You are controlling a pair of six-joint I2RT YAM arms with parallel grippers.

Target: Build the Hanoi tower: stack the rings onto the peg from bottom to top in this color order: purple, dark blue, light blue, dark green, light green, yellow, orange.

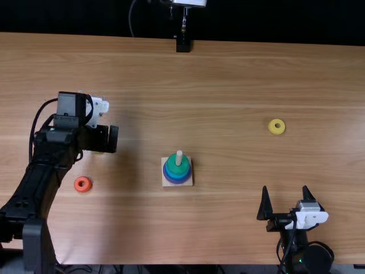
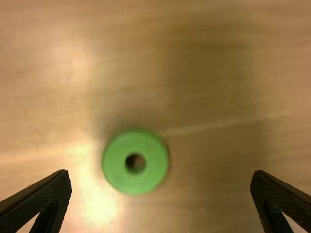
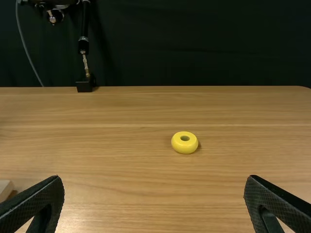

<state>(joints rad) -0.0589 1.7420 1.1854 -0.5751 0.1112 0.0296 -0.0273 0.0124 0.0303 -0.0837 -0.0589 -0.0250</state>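
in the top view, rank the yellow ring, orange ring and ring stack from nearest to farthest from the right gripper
From the right gripper:
1. yellow ring, on the table's right side, farther out than the gripper
2. ring stack, on its base near the middle
3. orange ring, on the table's left side

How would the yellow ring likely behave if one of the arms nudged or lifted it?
The yellow ring lies flat on its side face, so a nudge would probably slide it rather than roll it. Its smooth, rounded rim suggests it could slip if pinched off-centre, and it looks stiff enough to keep its shape.
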